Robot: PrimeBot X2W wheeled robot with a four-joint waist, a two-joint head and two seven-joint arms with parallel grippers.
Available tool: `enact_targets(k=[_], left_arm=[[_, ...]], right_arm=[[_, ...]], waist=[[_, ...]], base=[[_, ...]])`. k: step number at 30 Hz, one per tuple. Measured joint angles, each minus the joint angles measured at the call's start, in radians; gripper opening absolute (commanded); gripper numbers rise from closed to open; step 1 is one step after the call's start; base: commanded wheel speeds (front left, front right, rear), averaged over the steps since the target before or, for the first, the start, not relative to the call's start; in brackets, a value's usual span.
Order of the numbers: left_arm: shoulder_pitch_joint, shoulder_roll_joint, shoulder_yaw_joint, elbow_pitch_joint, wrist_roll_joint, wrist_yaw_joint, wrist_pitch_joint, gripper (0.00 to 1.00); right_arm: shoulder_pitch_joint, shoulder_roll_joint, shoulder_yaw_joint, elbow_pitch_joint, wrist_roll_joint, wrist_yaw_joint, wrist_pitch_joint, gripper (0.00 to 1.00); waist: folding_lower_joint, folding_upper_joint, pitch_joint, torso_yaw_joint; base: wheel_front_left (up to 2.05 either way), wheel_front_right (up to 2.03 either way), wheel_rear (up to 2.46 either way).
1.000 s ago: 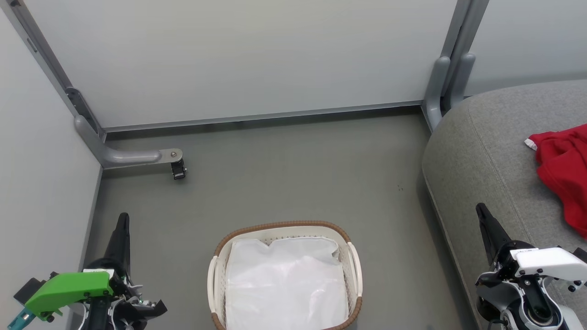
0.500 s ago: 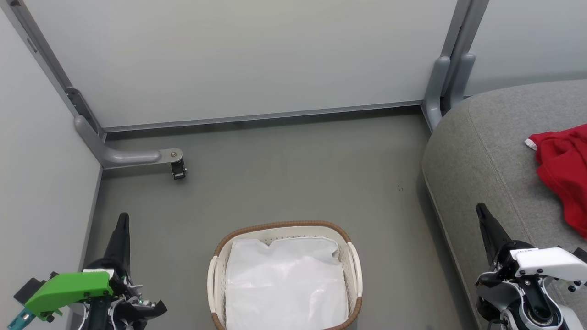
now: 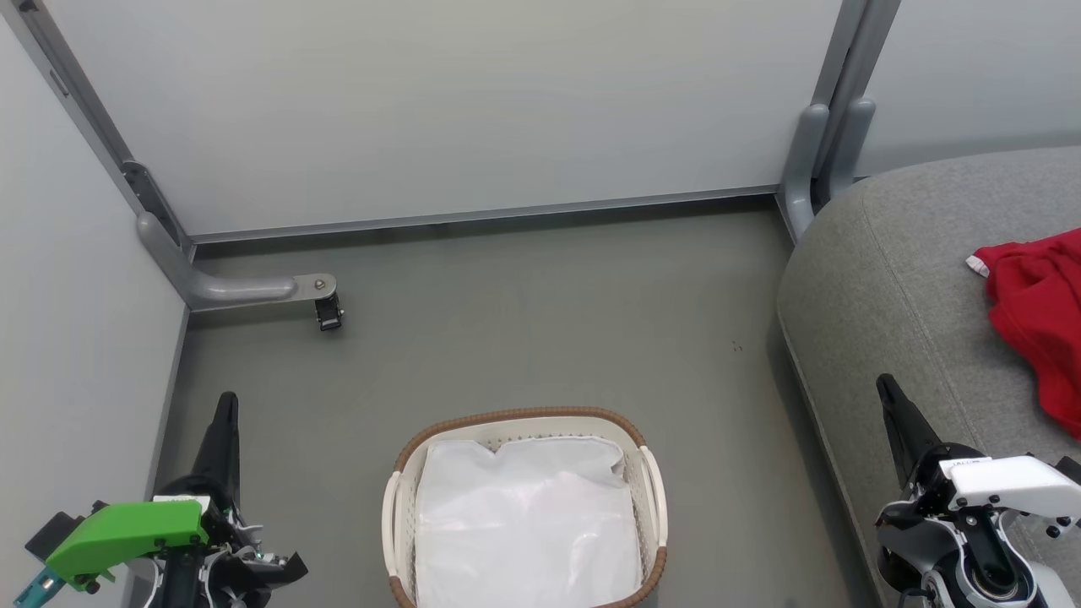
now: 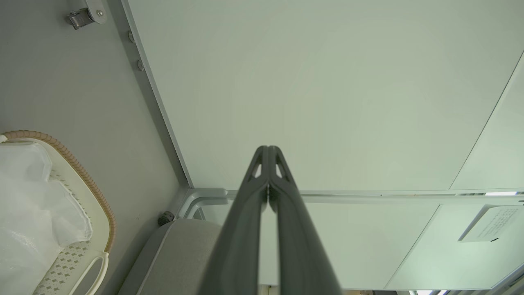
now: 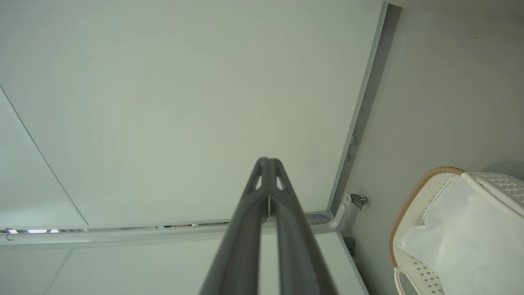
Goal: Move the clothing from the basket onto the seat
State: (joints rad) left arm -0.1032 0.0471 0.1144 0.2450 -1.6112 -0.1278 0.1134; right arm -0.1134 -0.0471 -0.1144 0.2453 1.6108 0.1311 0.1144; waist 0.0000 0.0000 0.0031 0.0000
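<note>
Grey flooring (image 3: 540, 321) runs between pale wall panels (image 3: 456, 101), and at about 3 o'clock in the head view the clothing (image 3: 1039, 321) lies in a loose red heap on the seat (image 3: 887, 279), with a small white edge showing at its upper left corner. Part of it runs past the frame, so how it sits further along cannot be told. The basket (image 3: 524, 415) stands on the floor at 6 o'clock, well apart from the seat, with a white liner (image 3: 524, 523) inside and no red fabric visible; whether anything lies beneath the liner cannot be seen. The left gripper (image 3: 226, 399) sits at 8 o'clock beside the wall, and the right gripper (image 3: 883, 384) at 4 o'clock over the seat's near edge. Each wrist view shows its own fingers pressed together with nothing between them, left (image 4: 268, 149) and right (image 5: 268, 160). Judged from this, the transfer looks not yet begun. The main risks are a reach into the basket pinching the liner and dragging it out as if it were a garment, and the right arm, so near the cushion, brushing the heap and sliding it floorward.
</note>
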Motion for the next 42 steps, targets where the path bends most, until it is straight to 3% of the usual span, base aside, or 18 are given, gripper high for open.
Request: enact_targets(k=[42], left_arm=[[0.0,0.0,0.0,0.0,0.0,0.0,0.0,0.0]], right_arm=[[0.0,0.0,0.0,0.0,0.0,0.0,0.0,0.0]], waist=[[0.0,0.0,0.0,0.0]], base=[[0.0,0.0,0.0]])
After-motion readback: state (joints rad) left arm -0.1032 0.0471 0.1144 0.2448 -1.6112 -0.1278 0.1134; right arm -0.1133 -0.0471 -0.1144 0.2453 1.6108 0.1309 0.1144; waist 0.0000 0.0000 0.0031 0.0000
